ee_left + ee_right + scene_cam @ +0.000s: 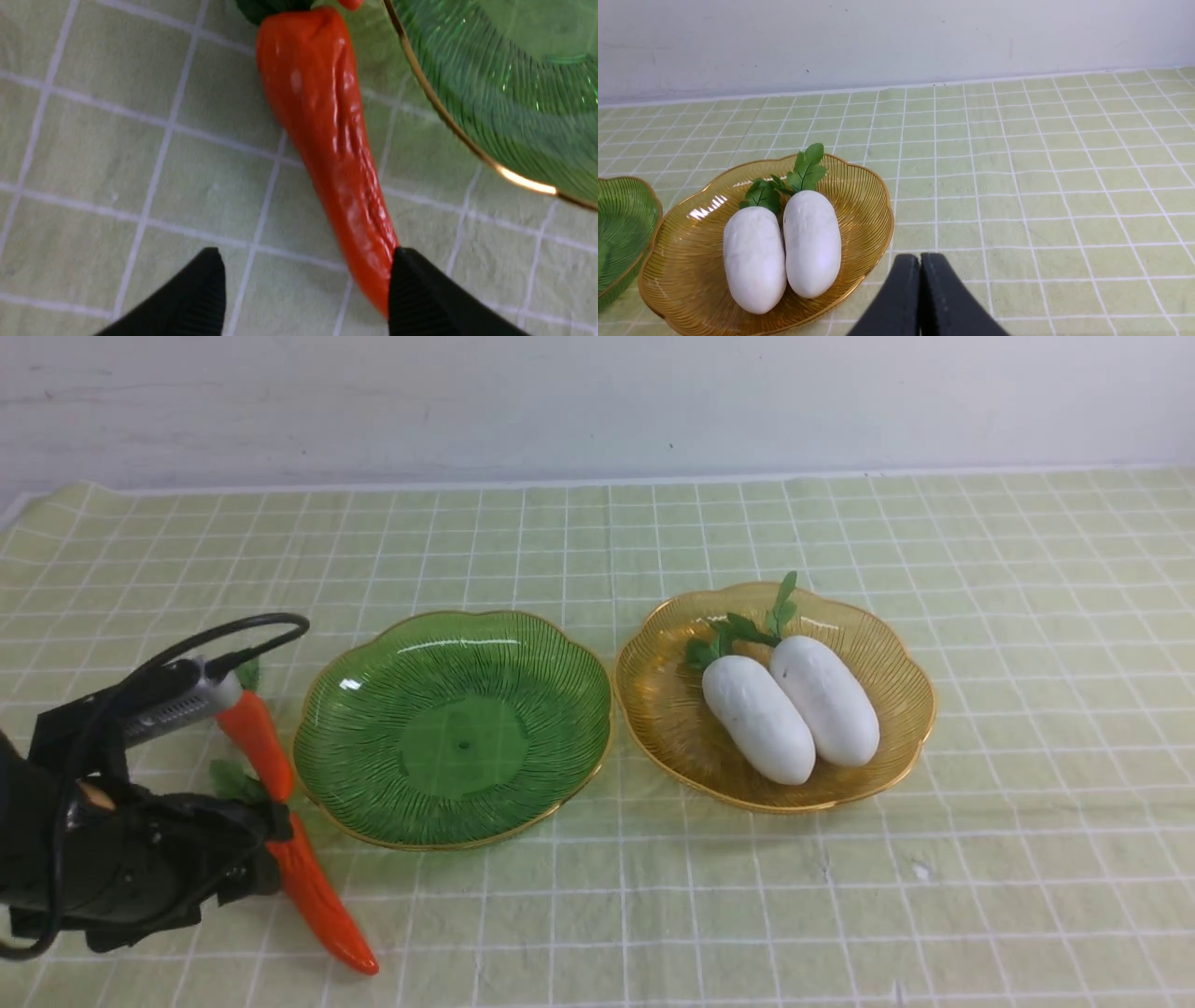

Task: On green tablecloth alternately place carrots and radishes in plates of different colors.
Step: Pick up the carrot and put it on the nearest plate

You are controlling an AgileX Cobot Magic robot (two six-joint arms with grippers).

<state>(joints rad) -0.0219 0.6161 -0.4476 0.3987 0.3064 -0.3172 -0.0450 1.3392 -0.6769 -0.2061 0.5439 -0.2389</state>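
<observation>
Two orange carrots lie on the green tablecloth [1027, 616] left of the dark green plate [448, 728]: a far one [252, 737] and a near one [317, 896]. My left gripper [271, 854] is open over the near carrot [327, 140]. The carrot's thin end lies below the fingers [420, 298], under one of them. The green plate [514, 84] holds nothing. Two white radishes [758, 719] [826, 700] lie side by side in the amber plate [672, 709]. My right gripper [920, 289] is shut and empty beside the amber plate [859, 196]; it is out of the front view.
A pale wall runs along the back edge of the table. The two plates almost touch. The left arm's black body and cable [112, 840] hide the front-left corner of the cloth. The green plate's edge [621, 219] shows in the right wrist view.
</observation>
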